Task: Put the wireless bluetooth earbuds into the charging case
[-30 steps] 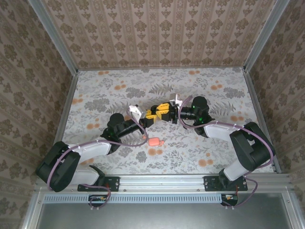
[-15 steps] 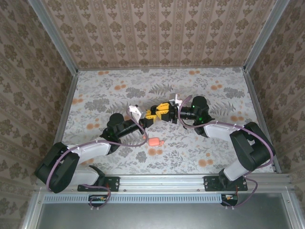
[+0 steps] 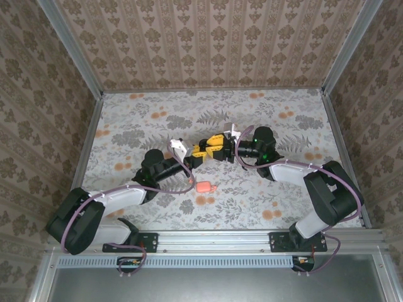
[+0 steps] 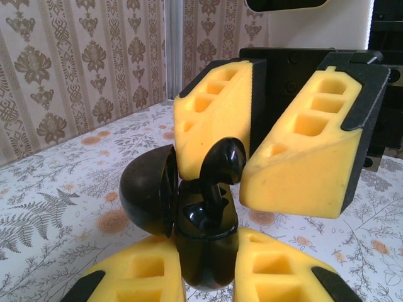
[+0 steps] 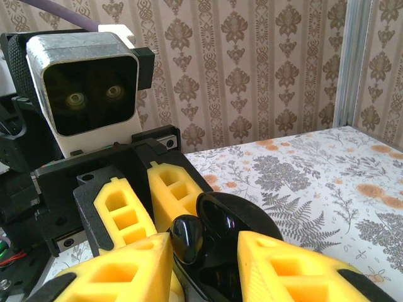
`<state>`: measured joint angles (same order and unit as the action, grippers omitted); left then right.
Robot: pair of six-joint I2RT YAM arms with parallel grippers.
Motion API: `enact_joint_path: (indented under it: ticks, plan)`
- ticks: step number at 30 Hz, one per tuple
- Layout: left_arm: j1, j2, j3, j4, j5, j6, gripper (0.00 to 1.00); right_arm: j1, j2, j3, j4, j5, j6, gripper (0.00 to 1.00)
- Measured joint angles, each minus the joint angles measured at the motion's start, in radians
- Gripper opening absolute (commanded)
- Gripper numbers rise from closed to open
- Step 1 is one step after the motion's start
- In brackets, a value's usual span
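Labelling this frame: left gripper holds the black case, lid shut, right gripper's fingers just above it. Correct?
No: the black case in the left gripper has its lid open, with an earbud in it; the left wrist view shows it. The right gripper is just above, as stated.

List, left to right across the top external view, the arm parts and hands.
Left arm's large black elbow joint, white left wrist camera, left hand, right hand, right arm's large black elbow joint.
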<state>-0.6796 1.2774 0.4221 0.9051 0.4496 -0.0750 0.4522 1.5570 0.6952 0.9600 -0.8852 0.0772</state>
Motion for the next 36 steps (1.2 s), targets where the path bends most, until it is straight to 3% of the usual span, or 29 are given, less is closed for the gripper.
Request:
enact_joint_path:
  ticks: [24,36]
  plan:
    - [-0.001,-0.007,0.003,-0.032,-0.001,0.000,0.08,0.000,-0.017,0.013,-0.097,0.001,-0.056,0.40]
    - [-0.001,-0.012,0.005,0.002,-0.005,0.002,0.08,0.000,-0.066,0.013,-0.116,0.014,-0.029,0.54]
